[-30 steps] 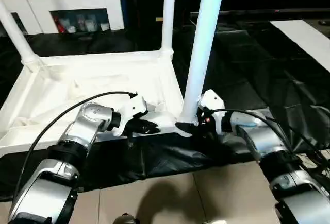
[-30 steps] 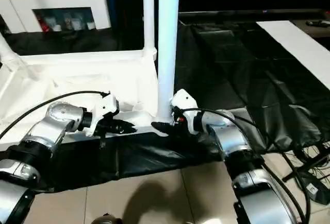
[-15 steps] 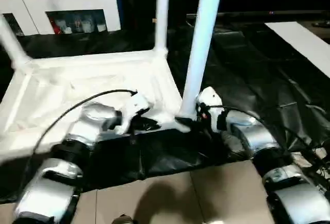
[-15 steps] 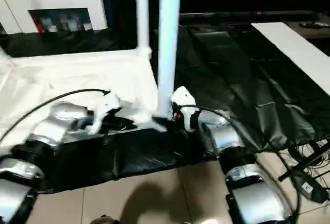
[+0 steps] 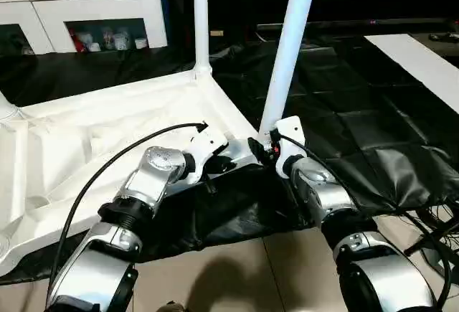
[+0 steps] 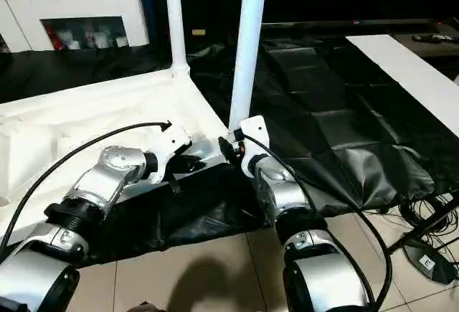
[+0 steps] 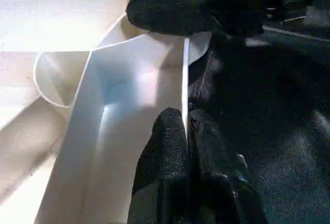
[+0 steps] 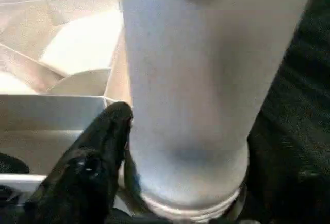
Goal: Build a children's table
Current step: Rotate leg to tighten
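Three legs stood upright from the children's table (image 5: 86, 140), which lay upside down on black sheeting (image 5: 344, 133) on a worktop, ribbed underside up. My left gripper (image 7: 186, 131) was pinched shut on the thin rim wall at the table's near corner. At three o'clock from it, my right gripper (image 5: 259, 148) sat at the base of the nearest leg (image 5: 287, 46), one finger (image 8: 98, 152) touching the tube just above its socket; I could not tell whether it was clamped. At eleven o'clock stood a white cabinet (image 5: 93, 11).
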